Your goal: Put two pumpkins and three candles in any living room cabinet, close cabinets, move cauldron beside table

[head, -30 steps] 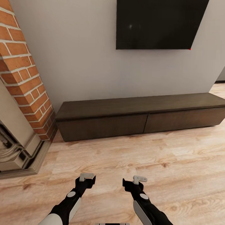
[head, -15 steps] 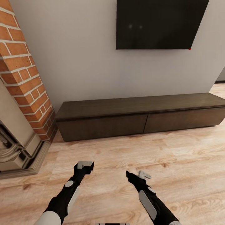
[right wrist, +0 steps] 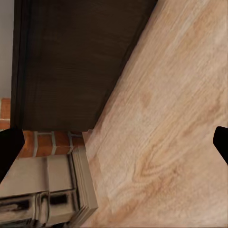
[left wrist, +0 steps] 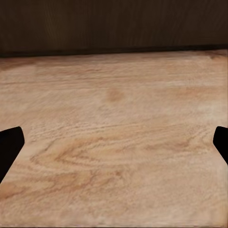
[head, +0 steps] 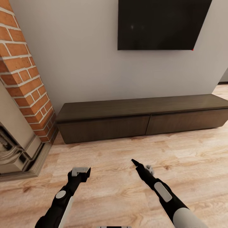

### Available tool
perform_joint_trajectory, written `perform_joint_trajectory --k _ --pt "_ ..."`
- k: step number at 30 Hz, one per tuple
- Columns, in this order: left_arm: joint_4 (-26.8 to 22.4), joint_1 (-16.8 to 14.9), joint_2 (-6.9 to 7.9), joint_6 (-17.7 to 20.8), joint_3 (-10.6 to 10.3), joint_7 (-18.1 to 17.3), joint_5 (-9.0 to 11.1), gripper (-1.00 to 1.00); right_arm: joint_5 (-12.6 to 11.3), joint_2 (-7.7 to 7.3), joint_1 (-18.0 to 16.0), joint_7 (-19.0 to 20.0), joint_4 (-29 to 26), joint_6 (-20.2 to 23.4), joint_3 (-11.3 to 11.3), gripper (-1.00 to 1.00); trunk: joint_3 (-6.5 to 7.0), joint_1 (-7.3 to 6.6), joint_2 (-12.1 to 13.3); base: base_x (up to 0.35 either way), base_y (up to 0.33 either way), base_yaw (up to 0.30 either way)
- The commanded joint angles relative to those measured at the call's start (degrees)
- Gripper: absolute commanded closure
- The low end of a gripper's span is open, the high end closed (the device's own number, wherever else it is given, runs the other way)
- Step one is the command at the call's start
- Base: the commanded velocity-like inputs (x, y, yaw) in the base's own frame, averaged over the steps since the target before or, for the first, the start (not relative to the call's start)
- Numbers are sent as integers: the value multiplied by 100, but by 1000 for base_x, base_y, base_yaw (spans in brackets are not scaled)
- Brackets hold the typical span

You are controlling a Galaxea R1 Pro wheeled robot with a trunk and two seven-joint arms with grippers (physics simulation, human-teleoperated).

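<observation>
Facing the closed cabinet (head: pixel 142 118), both grippers, left (head: pixel 79 172) and right (head: pixel 141 166), are held spread and empty.

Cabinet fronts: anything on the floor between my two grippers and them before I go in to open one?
Nothing visible. Bare wood floor lies between the left gripper, the right gripper and the cabinet. Both fronts sit closed. The brick column and fireplace base stand off to the left, outside that path.
</observation>
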Motion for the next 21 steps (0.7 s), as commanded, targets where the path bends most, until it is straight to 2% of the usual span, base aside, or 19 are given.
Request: perform_joint_trajectory --k 1,3,6,10,15,21 --pt "-234 196 -9 43 12 -30 -15 -100 -175 -57 -7 78 9 112 -10 -100 -5 -1 -2 129 8 0" --pt "-535 464 -12 42 4 -17 -19 -100 -280 -137 -10 166 16 196 -89 -100 -5 -1 -2 196 9 0" --pt "-756 667 -13 31 2 -4 -17 -100 -340 -181 -12 217 26 251 -218 -100 -5 -1 -2 263 5 0" --pt "-881 785 -14 28 1 -5 -16 -100 -357 -169 -13 184 25 248 -275 -100 -5 -1 -2 306 1 0" --pt "-1232 1153 -14 36 -4 -15 35 -100 -383 -151 -13 175 30 254 -296 -100 -5 -1 -2 322 0 0" --pt "-1164 1288 -14 17 6 8 77 -100 -396 -151 -13 213 33 296 -302 -100 -5 -1 -2 325 0 0"
